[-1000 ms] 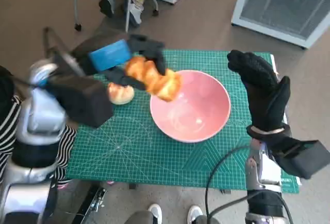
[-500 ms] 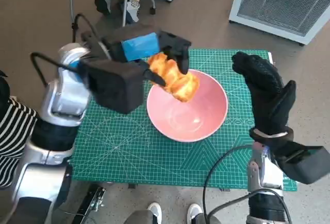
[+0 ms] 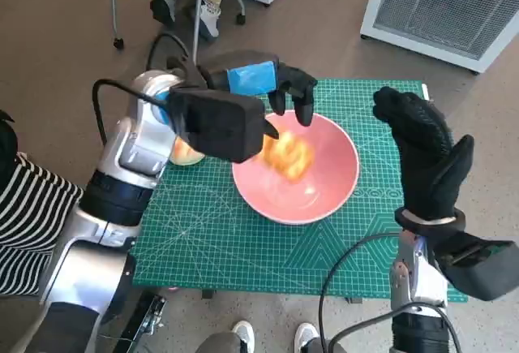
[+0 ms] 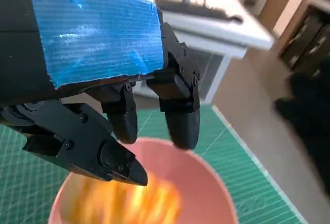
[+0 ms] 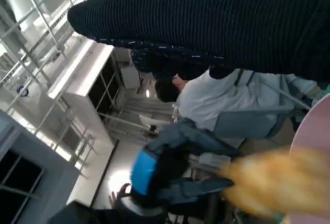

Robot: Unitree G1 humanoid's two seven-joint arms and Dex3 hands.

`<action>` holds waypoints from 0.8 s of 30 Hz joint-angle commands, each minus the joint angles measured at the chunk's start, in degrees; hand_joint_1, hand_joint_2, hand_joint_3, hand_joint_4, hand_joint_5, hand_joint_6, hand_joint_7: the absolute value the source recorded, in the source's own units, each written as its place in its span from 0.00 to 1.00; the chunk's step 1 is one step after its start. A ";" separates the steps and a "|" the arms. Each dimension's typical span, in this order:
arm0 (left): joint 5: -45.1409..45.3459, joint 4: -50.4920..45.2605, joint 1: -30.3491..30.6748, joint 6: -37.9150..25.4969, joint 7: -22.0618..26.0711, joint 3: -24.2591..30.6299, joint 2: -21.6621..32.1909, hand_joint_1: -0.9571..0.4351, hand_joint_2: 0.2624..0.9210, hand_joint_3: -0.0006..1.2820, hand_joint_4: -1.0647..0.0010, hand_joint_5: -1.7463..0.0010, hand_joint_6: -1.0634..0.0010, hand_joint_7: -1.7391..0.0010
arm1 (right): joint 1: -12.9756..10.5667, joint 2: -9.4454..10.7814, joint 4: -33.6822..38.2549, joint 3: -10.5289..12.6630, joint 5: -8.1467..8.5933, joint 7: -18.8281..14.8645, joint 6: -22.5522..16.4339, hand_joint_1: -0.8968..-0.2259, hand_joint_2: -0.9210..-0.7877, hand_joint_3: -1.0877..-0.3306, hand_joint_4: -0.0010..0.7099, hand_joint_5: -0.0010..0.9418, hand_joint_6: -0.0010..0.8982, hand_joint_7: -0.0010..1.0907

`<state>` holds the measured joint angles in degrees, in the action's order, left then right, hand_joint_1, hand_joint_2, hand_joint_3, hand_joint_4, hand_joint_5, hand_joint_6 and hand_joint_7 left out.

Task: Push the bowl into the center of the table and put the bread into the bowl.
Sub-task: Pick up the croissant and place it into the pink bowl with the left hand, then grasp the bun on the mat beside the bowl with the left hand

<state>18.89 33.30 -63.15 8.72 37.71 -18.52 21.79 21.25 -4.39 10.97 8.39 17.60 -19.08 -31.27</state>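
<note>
- The bread [image 3: 287, 156] is now free of the left hand and looks blurred inside the pink bowl [image 3: 328, 195]; half a second ago it was still gripped above the rim.
- The left hand [image 3: 268, 85] hovers over the far rim of the bowl, its fingers [image 4: 181, 123] spread apart and holding nothing.
- The bowl stands near the middle of the green desk [image 3: 203, 231], so both parts of the task seem almost done.
- The right hand [image 3: 426, 154] is raised beside the bowl, open, touching nothing.
- A second bun [image 3: 183, 152] lies behind the left arm.
</note>
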 commanded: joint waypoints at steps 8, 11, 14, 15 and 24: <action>-2.03 -0.87 1.11 2.93 2.65 2.15 3.45 0.43 0.77 0.00 0.92 1.00 0.79 1.00 | -1.54 0.36 0.06 0.07 -0.29 0.93 0.75 0.27 0.00 0.47 0.23 0.00 0.11 0.37; -3.04 -3.11 2.01 2.68 3.79 3.75 5.72 0.42 0.78 0.00 0.96 1.00 0.80 1.00 | -1.43 0.57 0.29 -0.03 -0.06 0.82 0.80 0.27 0.00 0.48 0.23 0.00 0.11 0.37; -3.48 -5.18 2.76 1.57 4.54 5.06 7.62 0.41 0.78 0.00 0.97 1.00 0.81 1.00 | -1.47 0.74 0.29 -0.16 -0.10 0.85 0.81 0.27 0.00 0.48 0.23 0.00 0.11 0.37; -3.68 -5.57 2.89 1.46 4.78 5.61 8.54 0.41 0.78 0.01 0.97 1.00 0.81 1.00 | -1.44 0.79 0.32 -0.22 -0.12 0.86 0.90 0.27 0.00 0.48 0.23 0.00 0.11 0.37; -3.44 -4.97 3.66 -0.06 4.39 8.52 14.27 0.43 0.78 0.00 0.98 1.00 0.81 1.00 | -1.57 0.74 0.49 -0.43 -0.27 0.77 1.12 0.28 0.00 0.48 0.24 0.01 0.11 0.37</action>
<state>15.38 27.85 -60.19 9.43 42.26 -11.01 34.12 21.16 -3.90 10.85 8.07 17.70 -18.62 -31.10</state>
